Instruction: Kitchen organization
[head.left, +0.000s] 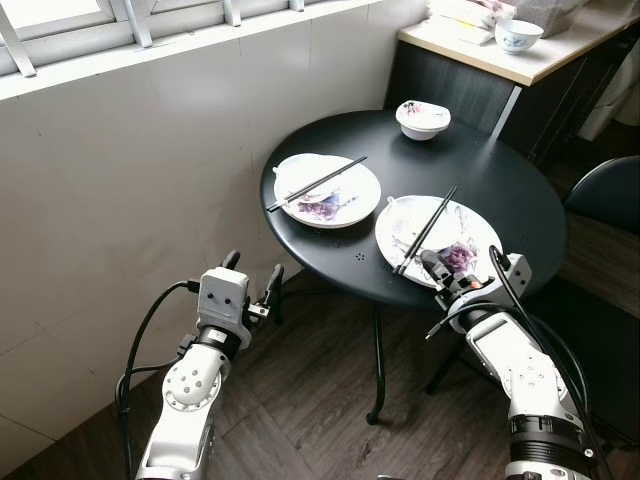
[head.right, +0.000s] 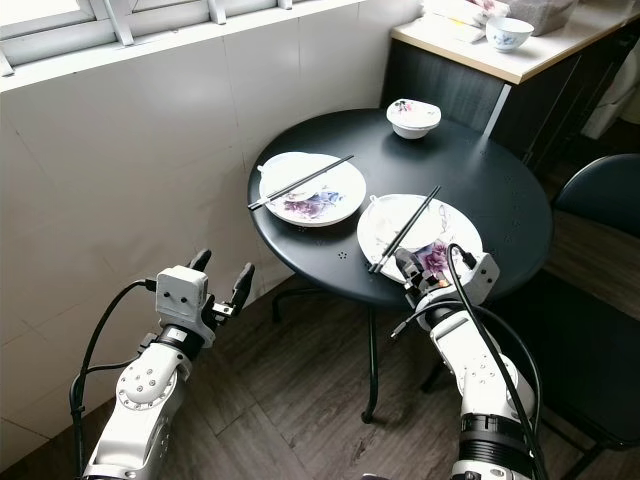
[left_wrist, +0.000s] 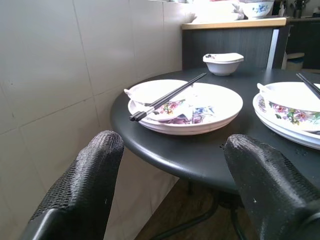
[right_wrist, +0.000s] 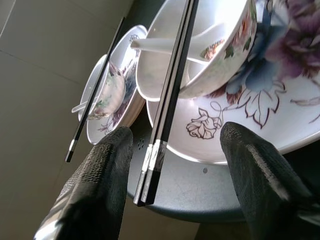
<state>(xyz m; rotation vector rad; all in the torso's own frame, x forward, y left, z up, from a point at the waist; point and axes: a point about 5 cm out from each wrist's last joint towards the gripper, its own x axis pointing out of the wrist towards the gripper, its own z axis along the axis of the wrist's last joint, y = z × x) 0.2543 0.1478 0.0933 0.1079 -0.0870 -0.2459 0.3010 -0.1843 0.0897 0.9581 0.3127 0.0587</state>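
Note:
A round black table (head.left: 480, 170) holds two white floral plates. The left plate (head.left: 328, 190) and the right plate (head.left: 436, 241) each carry a small bowl with a spoon and a pair of black chopsticks (head.left: 425, 229) laid across. A small white bowl (head.left: 423, 119) stands at the table's far side. My right gripper (head.left: 447, 268) is open at the table's near edge, its fingers (right_wrist: 260, 165) flanking the right plate's rim and the chopstick ends (right_wrist: 150, 172). My left gripper (head.left: 252, 282) is open, below and left of the table, facing the left plate (left_wrist: 187, 106).
A tiled wall (head.left: 130, 180) runs along the left under a window. A counter (head.left: 520, 60) with a blue-patterned bowl (head.left: 518, 35) stands behind the table. A dark chair (head.left: 605, 190) sits at the right. Wood floor lies below.

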